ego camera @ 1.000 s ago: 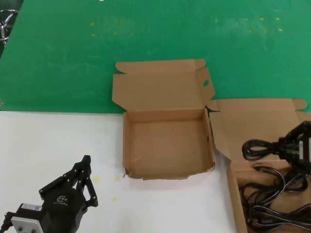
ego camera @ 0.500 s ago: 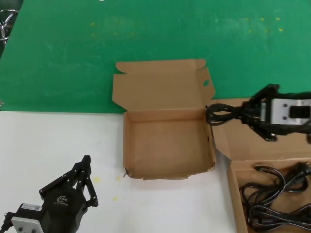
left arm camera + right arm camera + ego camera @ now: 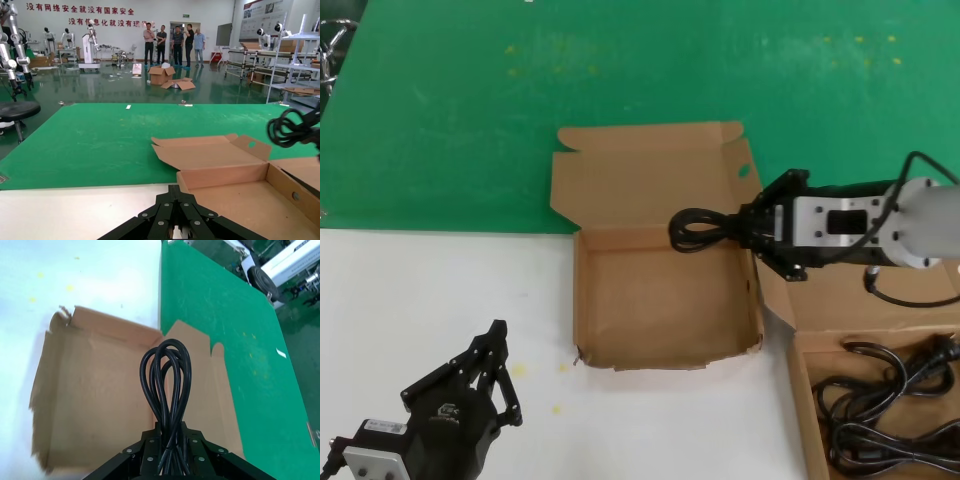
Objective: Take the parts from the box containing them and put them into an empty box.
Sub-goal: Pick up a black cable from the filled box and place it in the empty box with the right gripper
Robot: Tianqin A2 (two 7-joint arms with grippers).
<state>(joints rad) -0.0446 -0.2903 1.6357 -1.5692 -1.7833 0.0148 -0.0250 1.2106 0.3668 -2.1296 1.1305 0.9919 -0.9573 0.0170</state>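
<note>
1. Nearest the robot, the left gripper (image 3: 492, 362) sits parked over the white table (image 3: 420, 300), fingers pressed together and holding nothing, well apart from both boxes.
2. Low on the right, the box containing them (image 3: 798, 380) holds more loose black cords (image 3: 880, 410), coiled in its tray.
3. In the middle stands the empty box (image 3: 665, 355), lid open and hinged back, the oval hole (image 3: 743, 171) showing in its side flap and a small tear (image 3: 578, 356) at the near left corner. Its floor is bare.
4. Above its far right corner hangs the right gripper (image 3: 748, 228), pinching a looped power cord (image 3: 705, 226). The loops reach out over the tray's back wall. The right wrist view shows the bundle (image 3: 167, 385) clamped at its gathered end, with open cardboard beneath.
5. The step in hand looks like the carry-over: the cord is lifted and above the target, not yet set down.
6. Next, I judge the gripper should move a little further over the tray's middle, descend, and then part its fingers so the loops land inside the walls rather than draped over the rim.
7. Farthest, the green mat (image 3: 620, 70) lies behind the boxes.
</note>
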